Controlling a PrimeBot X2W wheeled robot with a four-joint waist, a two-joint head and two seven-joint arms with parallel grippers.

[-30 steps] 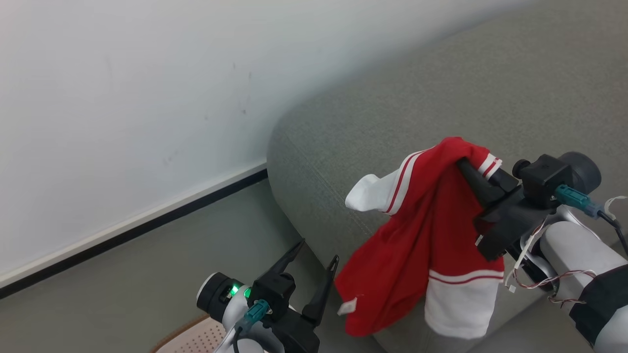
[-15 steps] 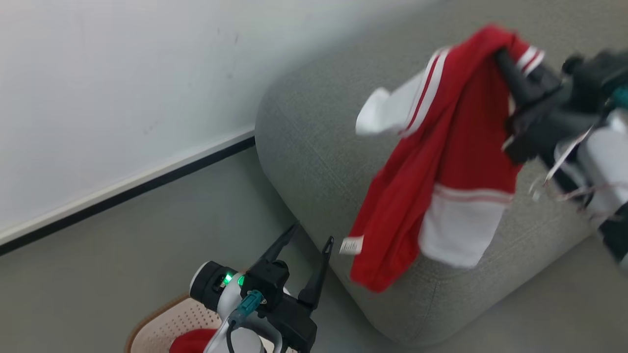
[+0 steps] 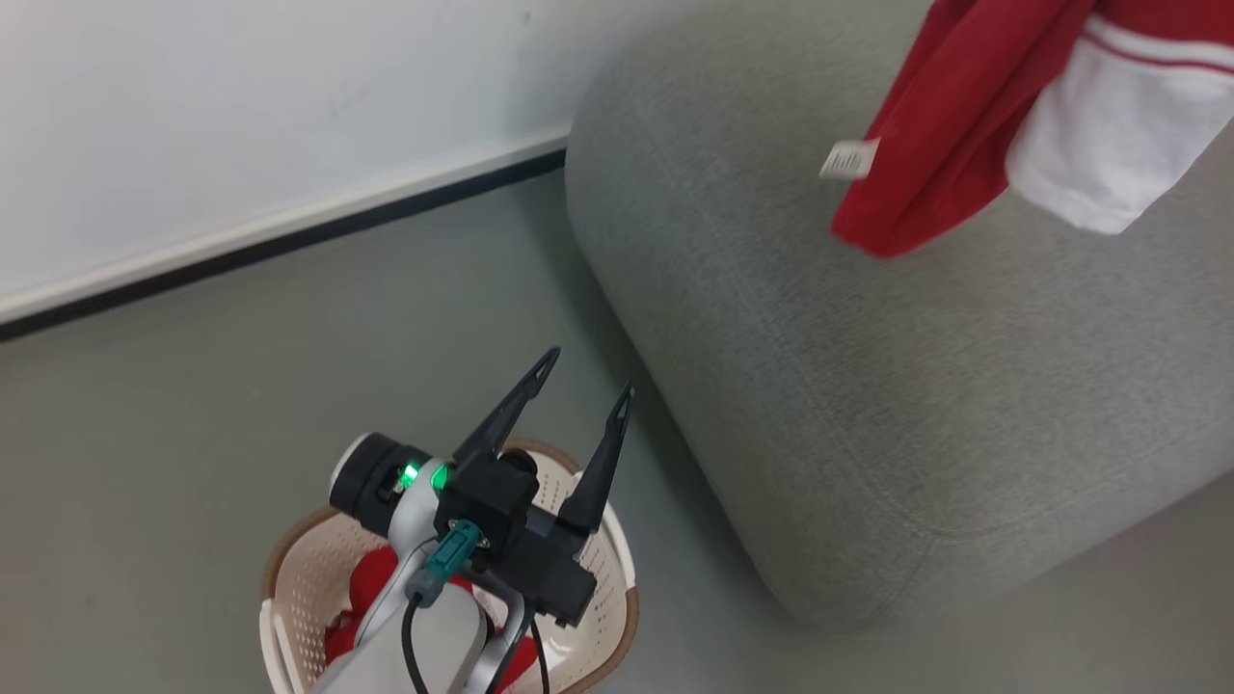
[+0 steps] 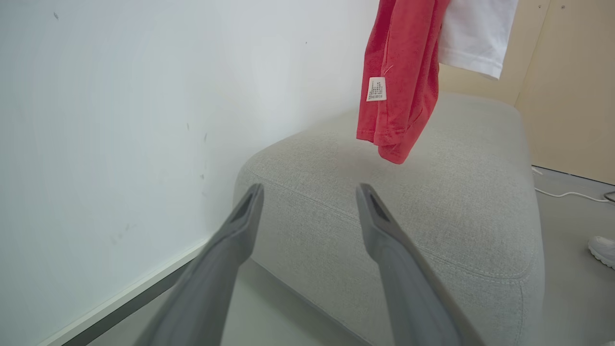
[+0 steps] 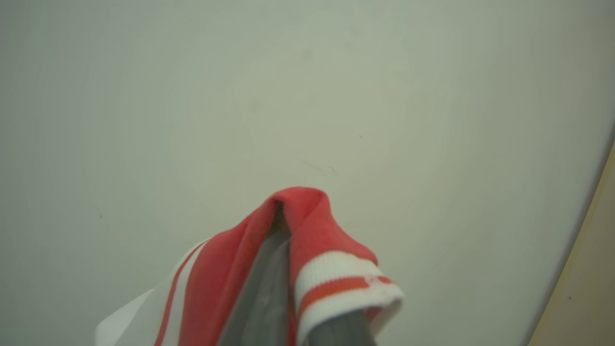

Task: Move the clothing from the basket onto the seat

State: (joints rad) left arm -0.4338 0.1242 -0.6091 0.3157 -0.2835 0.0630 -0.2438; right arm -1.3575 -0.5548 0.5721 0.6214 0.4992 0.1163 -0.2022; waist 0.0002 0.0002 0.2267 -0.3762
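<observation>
My right gripper [image 5: 277, 218] grips the red garment [image 3: 940, 116] hanging clear above the seat [image 3: 868, 386] near its wall-side edge, left gripper [image 3: 589, 373] wide over the basket [image 3: 289, 588]; I should lower it mid-seat before releasing.

White wall [image 3: 241, 116] meets grey floor [image 3: 193, 386]; a white shoe [image 4: 603, 250] (cut off) lies near a cable [image 4: 562, 194].

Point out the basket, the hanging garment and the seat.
basket [image 3: 289, 590]: head view, perforated left wall.
hanging garment [image 4: 402, 62]: left wrist view, red fabric beside the label.
seat [image 3: 868, 386]: head view, bare grey upholstery.
</observation>
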